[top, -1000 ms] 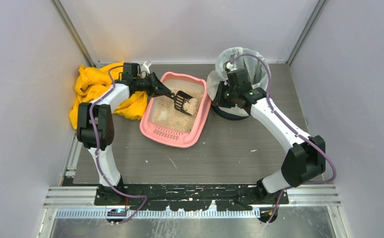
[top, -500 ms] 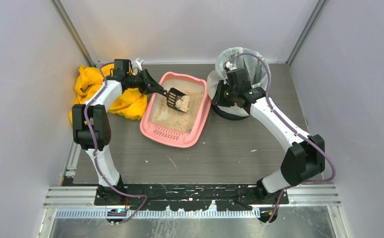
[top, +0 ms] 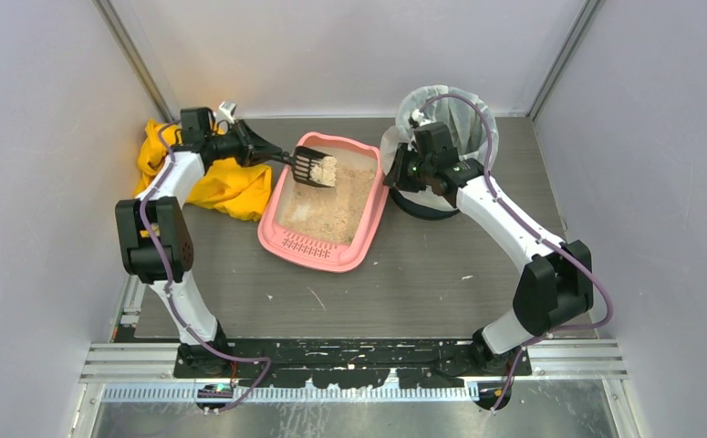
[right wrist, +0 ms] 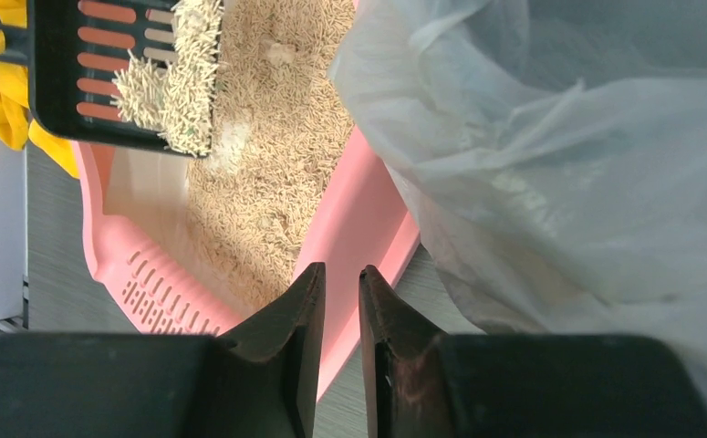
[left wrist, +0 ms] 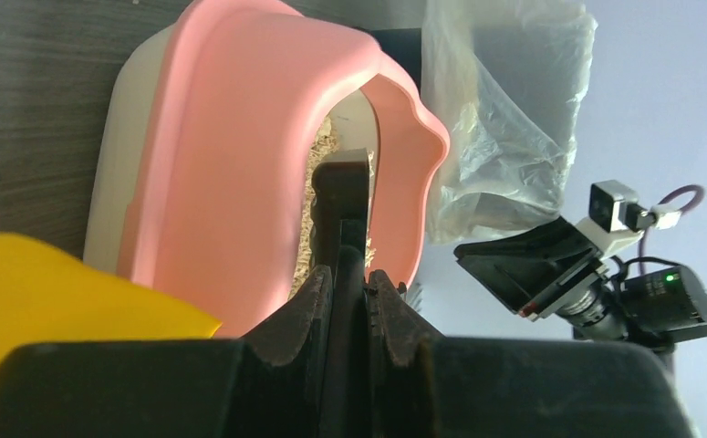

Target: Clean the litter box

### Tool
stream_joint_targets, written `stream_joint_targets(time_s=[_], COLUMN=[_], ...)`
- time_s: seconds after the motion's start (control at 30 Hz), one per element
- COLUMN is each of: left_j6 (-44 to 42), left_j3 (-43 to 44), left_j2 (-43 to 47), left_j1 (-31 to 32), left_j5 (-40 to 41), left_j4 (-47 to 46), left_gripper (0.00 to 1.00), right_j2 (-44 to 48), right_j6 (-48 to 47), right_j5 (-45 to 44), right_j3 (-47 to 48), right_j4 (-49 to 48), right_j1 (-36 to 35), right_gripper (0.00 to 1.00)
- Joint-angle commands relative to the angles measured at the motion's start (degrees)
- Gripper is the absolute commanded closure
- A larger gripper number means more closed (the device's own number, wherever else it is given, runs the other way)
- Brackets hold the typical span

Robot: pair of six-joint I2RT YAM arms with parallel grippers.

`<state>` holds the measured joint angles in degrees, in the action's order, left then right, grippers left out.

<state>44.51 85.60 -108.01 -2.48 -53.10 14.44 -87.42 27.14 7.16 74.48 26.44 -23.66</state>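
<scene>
Litter box [top: 313,248] lies between left fingers [left wrist: 308,310], gripping scoop [top: 313,168], and right fingers [right wrist: 299,310]

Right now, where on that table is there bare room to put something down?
The widest bare patch of table lies between the litter box and the table's near edge. A smaller strip lies right of the bin. The back is crowded: yellow cloth, litter box and bin side by side.
</scene>
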Motion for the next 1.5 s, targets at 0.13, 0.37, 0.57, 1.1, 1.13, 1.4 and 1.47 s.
stream_joint_targets(time_s=[0.13,0.37,0.57,1.1,1.13,1.4,1.47], left_j6=[15.89,19.72,27.39,47.07,45.97,37.52,31.08], left_j3=[-13.01,-16.47,-23.15,-24.82,-24.57,-21.02,-21.38], left_j2=[8.39,9.3,8.8,1.35,1.39,3.36,5.77], left_j1=[0.2,-1.53,-2.77,-4.32,-3.32,-1.76,-2.51], left_j5=[-5.54,-7.73,-10.48,-11.25,-10.65,-12.98,-12.98], left_j4=[-19.64,-29.31,-43.32,-69.85,-67.93,-53.06,-44.49], left_gripper=[1.0,1.0,1.0,1.0,1.0,1.0,1.0], right_j2=[-1.29,-2.67,-2.04,-3.37,-3.66,-7.03,-7.55], right_j6=[1.17,1.22,0.73,-1.78,-1.77,-3.64,-5.63], right_j5=[-0.55,-0.57,-0.41,-0.93,-0.77,1.58,1.34], right_j3=[1.01,1.54,0.64,4.3,4.33,9.42,12.29], right_j4=[-4.01,-5.02,-4.81,-1.66,-1.76,0.14,2.64], right_j1=[0.39,0.37,0.37,0.37,0.37,0.08,-0.23], right_gripper=[0.74,0.74,0.74,0.74,0.74,0.74,0.73])
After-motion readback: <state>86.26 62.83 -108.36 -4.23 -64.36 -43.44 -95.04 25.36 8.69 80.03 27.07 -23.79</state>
